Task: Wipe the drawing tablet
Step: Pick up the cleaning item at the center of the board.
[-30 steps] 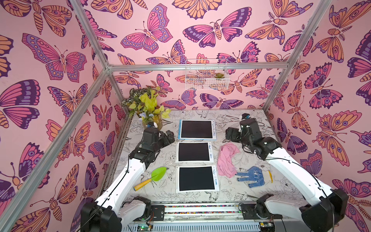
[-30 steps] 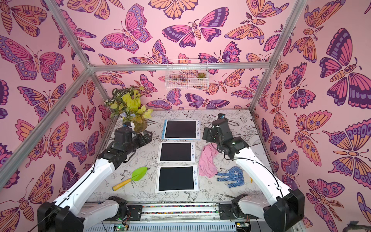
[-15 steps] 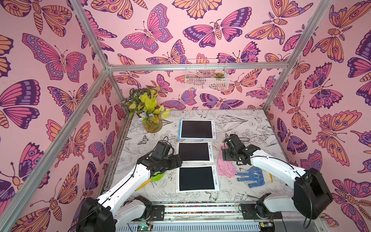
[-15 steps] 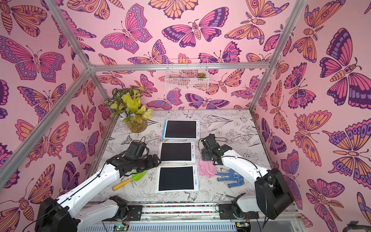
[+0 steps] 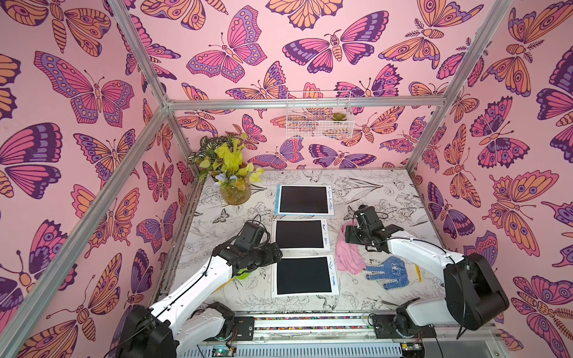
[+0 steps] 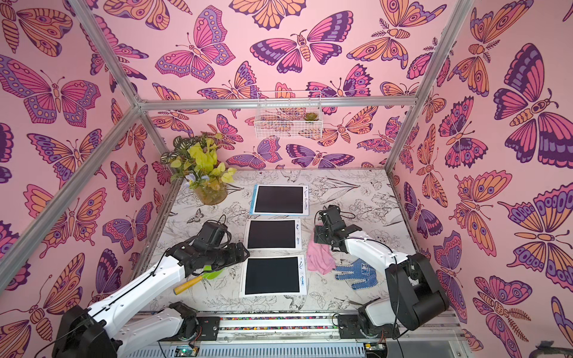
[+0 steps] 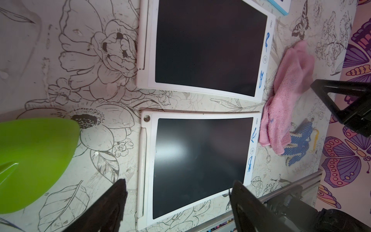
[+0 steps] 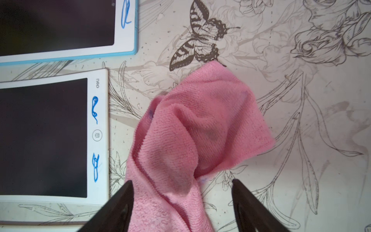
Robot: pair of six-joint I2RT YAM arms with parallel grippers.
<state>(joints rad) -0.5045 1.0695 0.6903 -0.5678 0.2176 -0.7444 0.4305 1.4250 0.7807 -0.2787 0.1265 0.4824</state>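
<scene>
- Three flat drawing tablets with black screens lie in a column down the middle of the flower-printed table point(image 5: 387, 198): a blue-framed far tablet point(image 5: 304, 200), a white-framed middle tablet point(image 5: 299, 234) and a white-framed near tablet point(image 5: 303, 276).
- Blue pen scribbles point(image 8: 94, 109) mark the white border of the middle tablet. Similar marks show on the other two, and I judge these to be what needs wiping.
- A second ago both arms reached towards the back of the table. Both have since drawn in and come down low.
- The right gripper point(image 8: 181, 181) now hangs over the crumpled pink terry cloth point(image 5: 348, 254), which lies just beside the middle tablet's marked edge.
- Its jaws stand spread either side of the cloth's bunched ridge, and nothing is pinched yet.
- The left gripper point(image 7: 178, 181) is now over the near tablet's left edge, its jaws likewise spread and empty. The green plastic scoop point(image 6: 214, 274) lies on the table beneath that arm.
- A blue-dotted work glove point(image 5: 387, 272) touches the cloth's near end, so a low grab could snag it.
- Wiping has not begun, and this looks like the approach to picking up the cloth. The likely next move is to lower and close on the ridge.
</scene>
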